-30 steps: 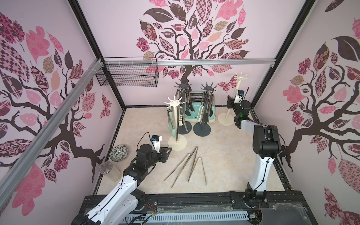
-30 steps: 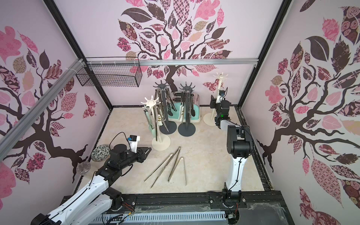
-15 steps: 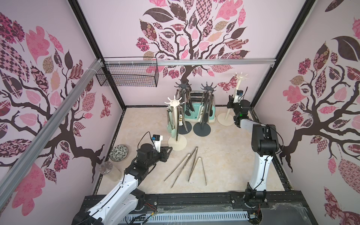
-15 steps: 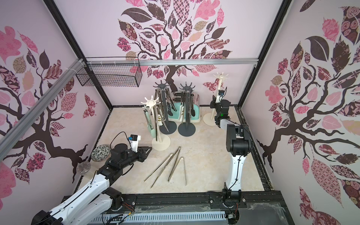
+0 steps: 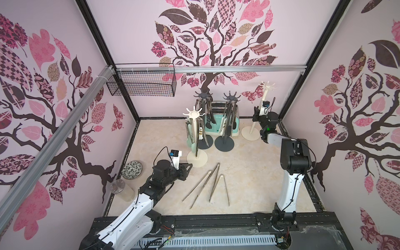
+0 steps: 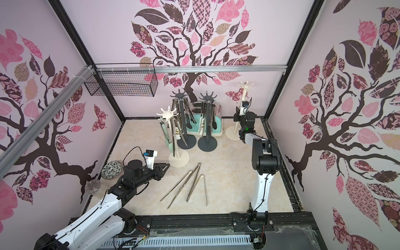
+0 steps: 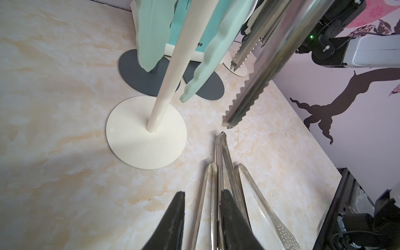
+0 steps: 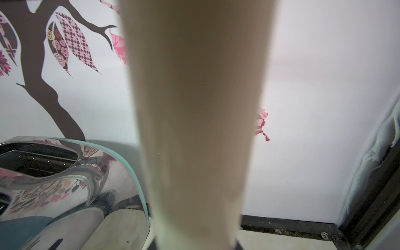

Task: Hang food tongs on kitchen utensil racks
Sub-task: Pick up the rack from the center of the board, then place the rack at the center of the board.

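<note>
Loose tongs [image 7: 219, 160] — bare polished steel (bright, reflective); rack pole [image 8: 194, 108] — smooth matt cream; toaster [image 8: 65, 184] mirror-chrome; surface [image 7: 54, 108] marbled, satin.

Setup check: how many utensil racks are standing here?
4: two grey racks by the toaster, a front cream rack mid-table, a back cream rack in the right gripper.

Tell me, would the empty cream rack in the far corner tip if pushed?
Likely tippy if pushed high: the cream utensil rack is a tall slim pole on a small round base. Bare hooks suggest light; it may slide.
</note>
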{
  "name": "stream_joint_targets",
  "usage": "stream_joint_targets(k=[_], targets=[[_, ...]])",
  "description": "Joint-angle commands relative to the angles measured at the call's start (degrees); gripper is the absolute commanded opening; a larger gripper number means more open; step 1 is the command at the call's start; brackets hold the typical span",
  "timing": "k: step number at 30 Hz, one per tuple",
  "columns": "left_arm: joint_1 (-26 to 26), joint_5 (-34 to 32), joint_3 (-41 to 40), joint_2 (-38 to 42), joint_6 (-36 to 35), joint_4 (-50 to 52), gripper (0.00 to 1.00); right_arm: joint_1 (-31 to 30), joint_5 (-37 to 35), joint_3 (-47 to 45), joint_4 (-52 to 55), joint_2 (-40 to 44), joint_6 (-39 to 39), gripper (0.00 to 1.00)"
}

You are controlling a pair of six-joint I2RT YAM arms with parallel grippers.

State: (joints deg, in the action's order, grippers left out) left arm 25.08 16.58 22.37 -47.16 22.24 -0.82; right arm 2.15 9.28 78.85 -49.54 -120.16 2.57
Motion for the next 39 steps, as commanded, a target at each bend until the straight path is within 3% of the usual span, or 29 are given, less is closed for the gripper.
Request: stream_joint_targets(k=[1, 15, 29, 39], targets=[[0.66, -0.87, -1.01, 0.92, -0.78, -1.31, 0.31, -0.14, 1.88, -2.44, -0.16, 5.69, -0.49, 0.0], [3.48, -3.27, -0.99, 0.81, -0.07, -0.05, 0.3, -2.11, 1.76, -21.44, -2.73, 25.76, 0.44, 0.0], [4.54, -3.11, -0.99, 0.31, 0.08, 2.23, 0.3, -14.0, -3.81, -38.19, -1.62, 43.72, 1.88, 0.0], [4.72, -2.96, -1.61, 0.75, 0.25, 2.2, 0.3, -24.22, -8.53, -42.84, -2.5, 47.5, 1.87, 0.0]])
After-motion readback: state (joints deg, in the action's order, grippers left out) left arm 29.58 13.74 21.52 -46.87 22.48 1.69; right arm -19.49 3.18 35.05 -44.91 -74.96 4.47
